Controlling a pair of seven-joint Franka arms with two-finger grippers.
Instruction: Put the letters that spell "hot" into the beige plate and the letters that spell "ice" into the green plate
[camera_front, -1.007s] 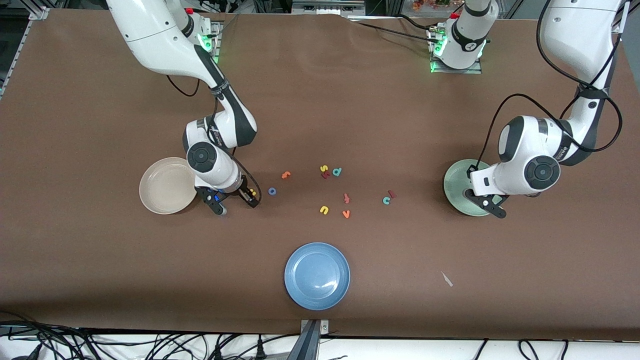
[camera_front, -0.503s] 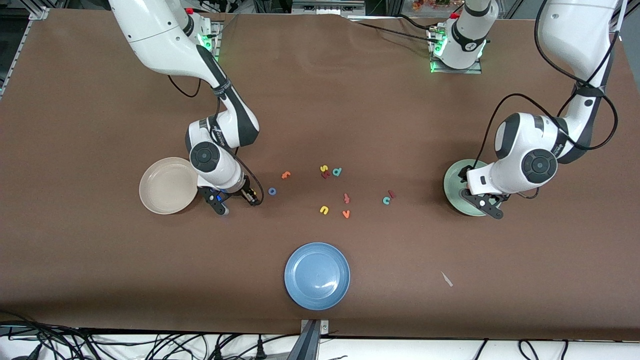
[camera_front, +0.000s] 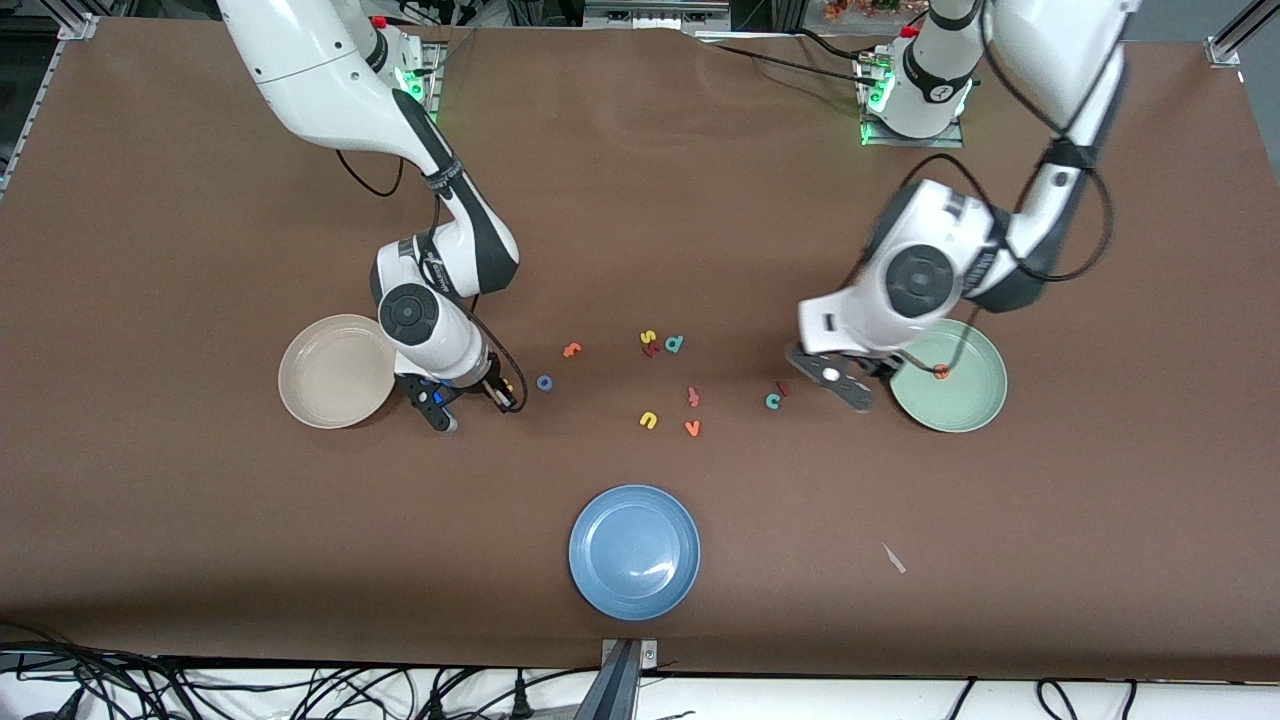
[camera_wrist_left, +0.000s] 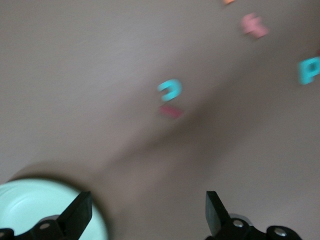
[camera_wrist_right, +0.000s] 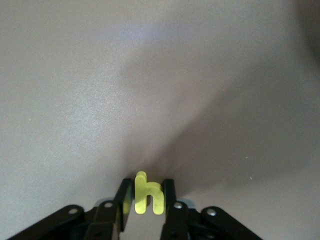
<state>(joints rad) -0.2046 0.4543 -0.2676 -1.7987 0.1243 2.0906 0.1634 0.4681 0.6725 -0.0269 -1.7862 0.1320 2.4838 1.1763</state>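
- Orange e (camera_front: 940, 372) sits in the green plate (camera_front: 965, 410); "ice" looks one of three done.
- Teal c (camera_front: 772, 401) and dark red i (camera_front: 783, 387) lie on the bench (camera_front: 640, 200), touching or nearly so, near the plate.
- Left end effector (camera_front: 838, 380) is over the bench between them and the plate, fingers wide apart, empty.
- Beige plate (camera_front: 335, 400) is empty; "hot" looks none done.
- Right end effector (camera_wrist_right: 145, 200), beside the beige plate, is clamped on the yellow h (camera_wrist_right: 146, 195).
- Blue o (camera_front: 544, 382) is just by that end effector; orange t (camera_front: 693, 397) lies mid-bench.
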